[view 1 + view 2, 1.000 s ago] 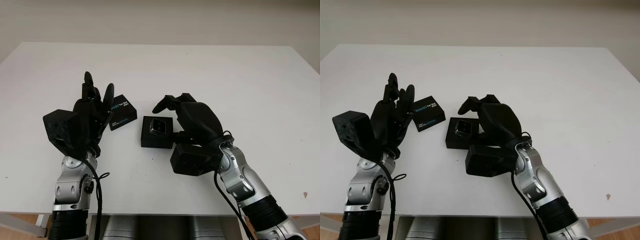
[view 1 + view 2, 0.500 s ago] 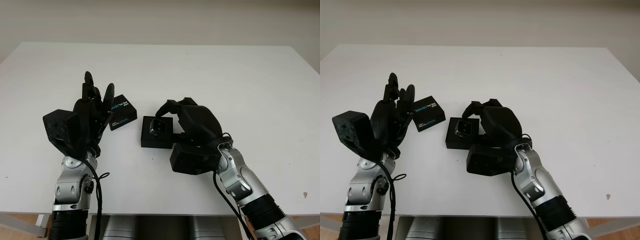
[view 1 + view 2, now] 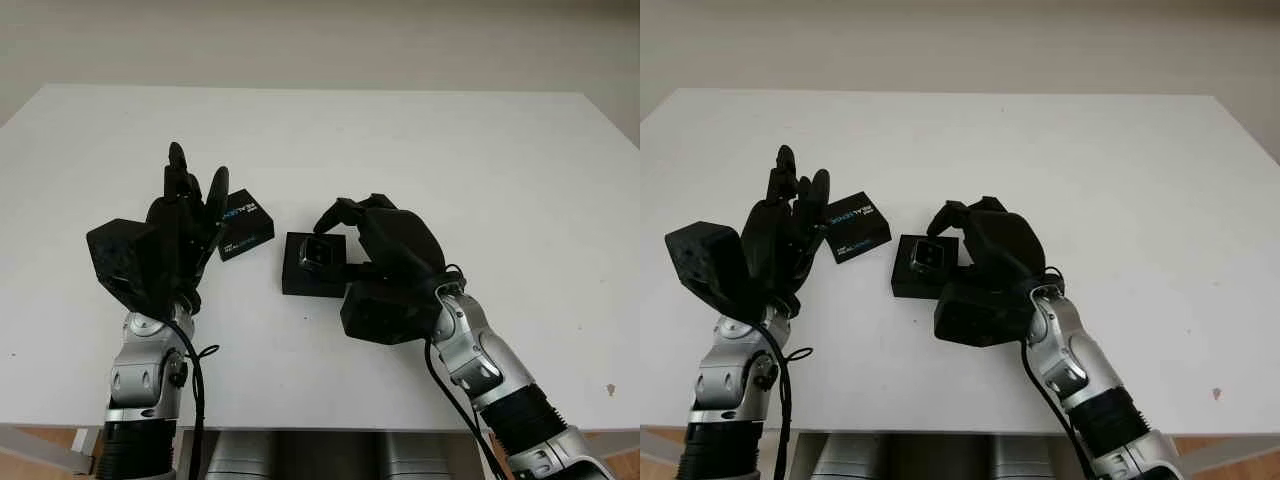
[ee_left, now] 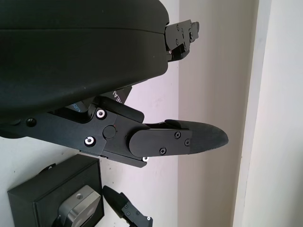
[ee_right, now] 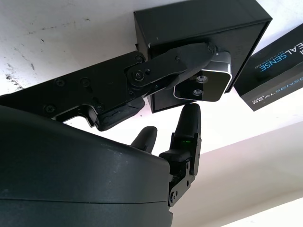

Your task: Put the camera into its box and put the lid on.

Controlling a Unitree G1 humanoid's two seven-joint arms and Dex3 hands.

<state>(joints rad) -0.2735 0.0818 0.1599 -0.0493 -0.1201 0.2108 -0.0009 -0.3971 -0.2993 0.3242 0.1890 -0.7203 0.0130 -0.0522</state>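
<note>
white surface [image 3: 480,150] under pale wall, with everything gathered near its centre. black box [image 3: 312,276] sitting at about 6 o'clock of centre, silver camera [image 3: 320,252] lying in its top recess. lid [image 3: 243,224], printed with blue lettering, flat on the surface at 10 o'clock of the box, just beside it but apart.

right hand [image 3: 385,245] at 3 o'clock of the box, fingers [image 5: 170,71] curled around the camera, though hard to say whether it is pinched, merely touched or not touched yet. compared with a second ago, moved in from beside the box: fingertips then hung at the box's far corner, now still at the box's far edge, right by the camera. suggests the seating step is coming, nudging the camera down square so the lid can fit.

left hand [image 3: 185,225] raised at 9 o'clock of the lid, open, holding nothing, unchanged. well placed to take the lid next.

camera in, lid not yet on: roughly half done. risk: tilted camera blocking the lid.
</note>
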